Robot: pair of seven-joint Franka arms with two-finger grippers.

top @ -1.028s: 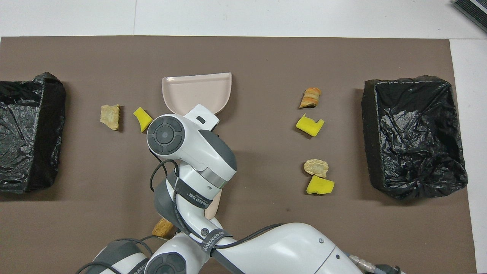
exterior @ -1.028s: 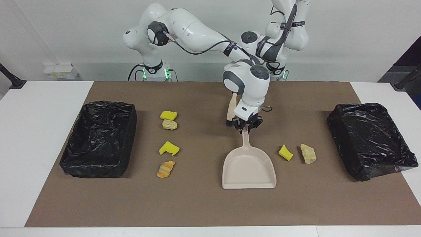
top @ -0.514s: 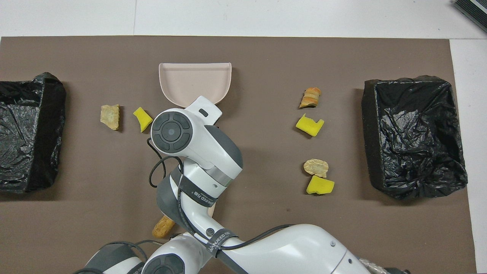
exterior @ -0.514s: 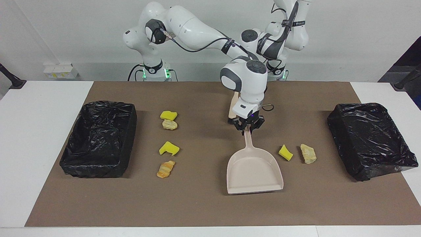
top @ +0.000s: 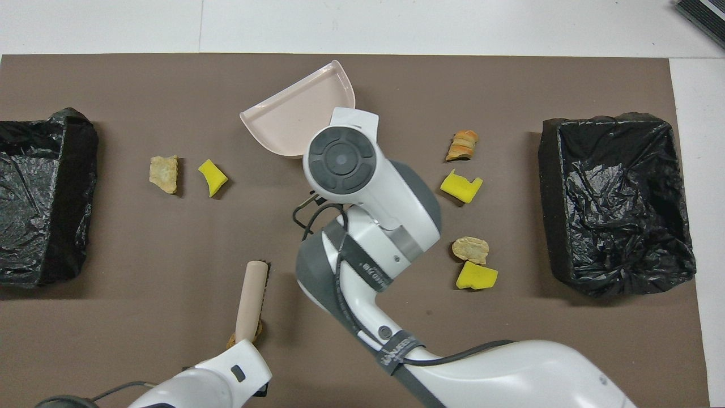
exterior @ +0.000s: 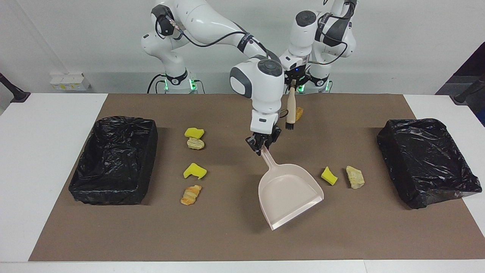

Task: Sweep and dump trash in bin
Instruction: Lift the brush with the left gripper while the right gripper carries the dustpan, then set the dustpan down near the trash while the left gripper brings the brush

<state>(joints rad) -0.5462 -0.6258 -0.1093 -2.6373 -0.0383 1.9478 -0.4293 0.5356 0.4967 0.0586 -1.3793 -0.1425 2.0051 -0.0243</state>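
Both pincers grip: right (exterior: 262, 146) dustpan (exterior: 290, 193), left (exterior: 292, 84) brush (exterior: 290, 112).

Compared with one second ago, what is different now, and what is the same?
The right gripper, shut on the dustpan handle, has lifted it and turned its mouth up-left in the overhead view. The left gripper has raised the brush over a bread-like lump. The other scraps and both bins have not moved.

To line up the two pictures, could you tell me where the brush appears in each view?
Facing view: brush hangs from the left gripper, top centre, over a tan scrap.
Overhead view: brush near the bottom edge.
Shared landmark: the dustpan, held by the right gripper.
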